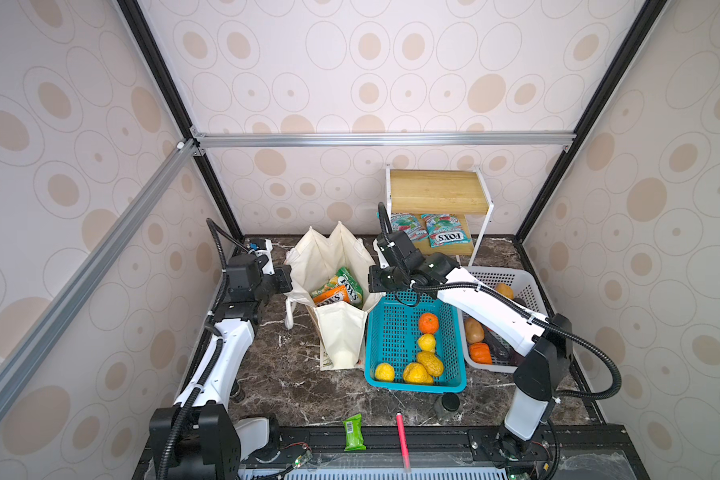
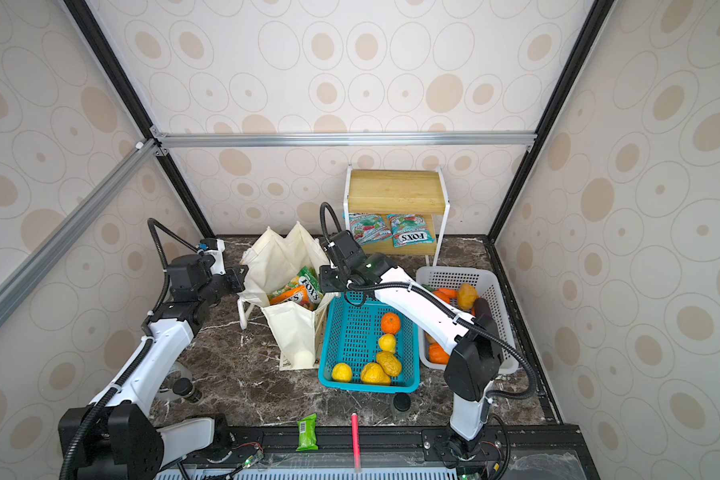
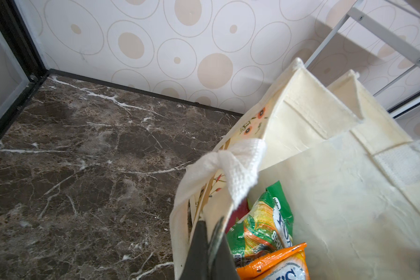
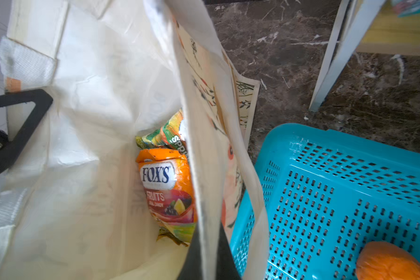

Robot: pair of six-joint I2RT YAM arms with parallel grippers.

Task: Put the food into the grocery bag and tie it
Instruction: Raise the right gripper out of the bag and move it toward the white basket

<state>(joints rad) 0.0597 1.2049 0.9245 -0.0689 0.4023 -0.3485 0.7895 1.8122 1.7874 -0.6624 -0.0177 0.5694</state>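
Top view: I read the tall cream canvas grocery bag point(image 1: 329, 253) as upright, with the green and orange Fox's packets point(image 1: 329, 296) inside. Left gripper point(image 3: 209, 254) pinches its 9 o'clock rim, right gripper point(image 4: 209, 254) its 3 o'clock rim. The white woven strap handle point(image 3: 240, 167) sits just past the left jaws.

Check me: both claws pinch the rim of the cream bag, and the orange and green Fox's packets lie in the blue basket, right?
Not quite. The orange Fox's packet and green Fox's packet lie inside the cream bag, not the blue basket, as the right wrist view shows. The left gripper and right gripper do pinch its rim.
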